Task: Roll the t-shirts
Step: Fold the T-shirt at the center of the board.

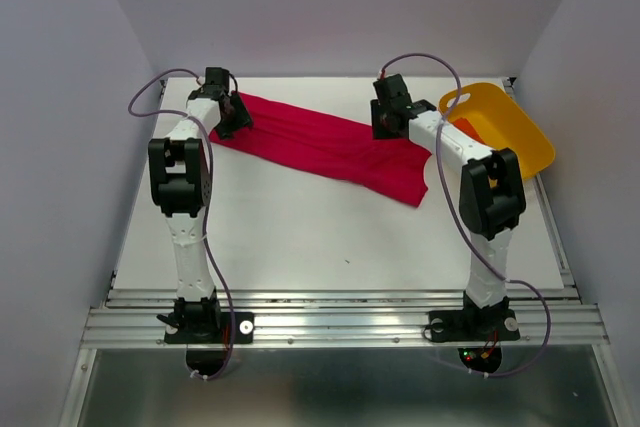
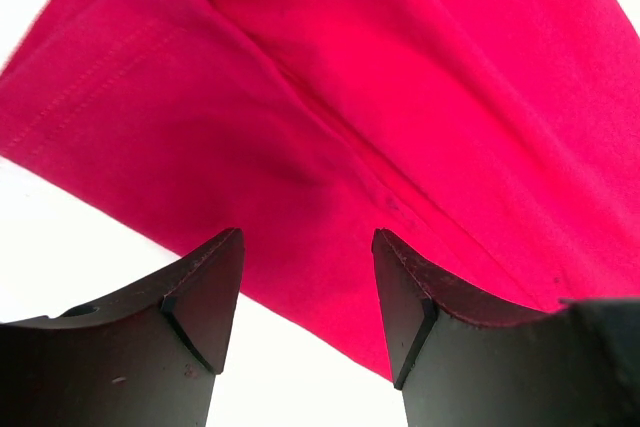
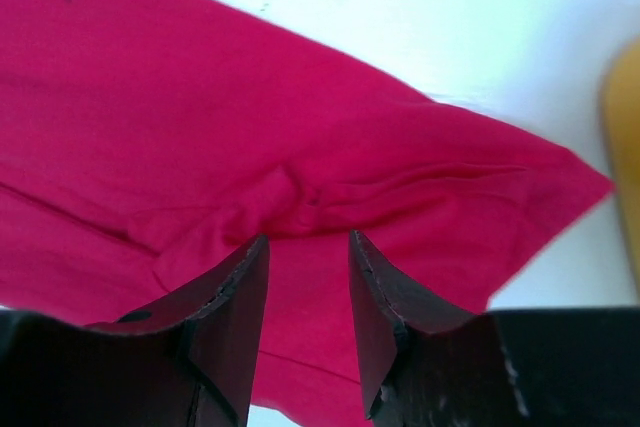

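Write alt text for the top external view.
A crimson t-shirt lies as a long band diagonally across the white table, the left pincer at its far-left end, the right pincer near its right end. A yellow tub sits at the far right.

open table (image 1: pixel 300 237) nearer than red t-shirt (image 1: pixel 320 142), yellow tub (image 1: pixel 510 127) blocking far right corner

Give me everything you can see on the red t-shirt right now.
The red t-shirt is soft crimson cloth, folded into a long band lying flat and diagonal across the far table, stitched hem at its left end, a small pucker near its right. The left gripper and right gripper stand open over its ends; neither holds it.
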Robot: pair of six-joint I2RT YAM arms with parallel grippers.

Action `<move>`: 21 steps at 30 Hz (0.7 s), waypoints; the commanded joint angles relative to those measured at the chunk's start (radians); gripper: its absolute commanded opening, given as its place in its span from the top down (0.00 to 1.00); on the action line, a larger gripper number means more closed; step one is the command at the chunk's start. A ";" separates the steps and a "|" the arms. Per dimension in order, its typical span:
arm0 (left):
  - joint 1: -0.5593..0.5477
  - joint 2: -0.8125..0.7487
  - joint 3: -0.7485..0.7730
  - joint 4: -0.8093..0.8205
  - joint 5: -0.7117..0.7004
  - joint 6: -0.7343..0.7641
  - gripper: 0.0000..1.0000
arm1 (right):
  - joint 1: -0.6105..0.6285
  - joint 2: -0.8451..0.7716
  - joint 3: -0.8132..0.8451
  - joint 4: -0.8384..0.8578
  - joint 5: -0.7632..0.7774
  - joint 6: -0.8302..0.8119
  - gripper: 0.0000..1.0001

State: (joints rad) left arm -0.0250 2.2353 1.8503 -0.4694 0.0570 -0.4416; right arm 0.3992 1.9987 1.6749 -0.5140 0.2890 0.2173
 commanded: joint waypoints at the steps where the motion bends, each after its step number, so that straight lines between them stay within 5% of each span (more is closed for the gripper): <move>1: -0.007 -0.086 0.007 -0.009 -0.011 0.017 0.35 | 0.000 0.072 0.084 -0.041 -0.079 0.025 0.57; 21: -0.016 -0.082 0.001 -0.014 -0.019 0.015 0.35 | 0.027 0.106 -0.006 -0.035 -0.022 0.036 0.47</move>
State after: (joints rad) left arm -0.0376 2.2280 1.8500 -0.4759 0.0509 -0.4416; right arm 0.4202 2.1139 1.6543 -0.5610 0.2287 0.2432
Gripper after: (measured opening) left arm 0.650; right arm 0.536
